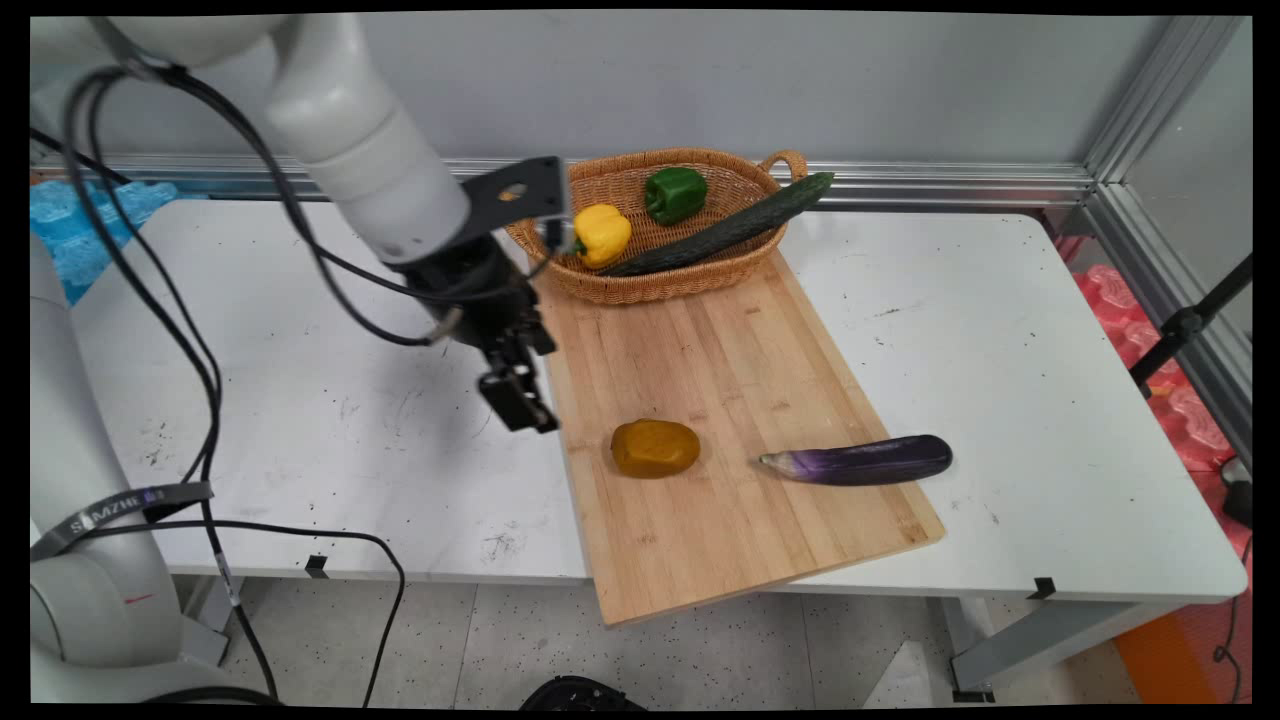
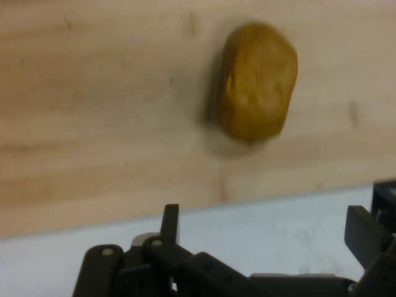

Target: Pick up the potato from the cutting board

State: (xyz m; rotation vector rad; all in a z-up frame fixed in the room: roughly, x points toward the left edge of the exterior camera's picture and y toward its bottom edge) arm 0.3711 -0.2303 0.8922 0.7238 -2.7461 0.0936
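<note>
End effector (image 1: 520, 395) empty, fingers spread, beside brown lumpy potato (image 1: 655, 448) on board (image 1: 740, 380).

The cutting board (image 1: 740, 420) lies on the table (image 1: 1050, 400), running from the far side to past the near edge. The basket (image 1: 655, 280) rests on the board's far end, against the wall. In it lie two peppers (image 1: 602, 234) (image 1: 675, 194) side by side and a cucumber (image 1: 725, 227), whose right end overhangs the rim. On the board's near half lies a potato (image 1: 655, 447); right of it, apart, an eggplant (image 1: 860, 461) lies crosswise over the board's right edge. The gripper (image 1: 520, 400) hangs at the board's left edge, left of the potato.
</note>
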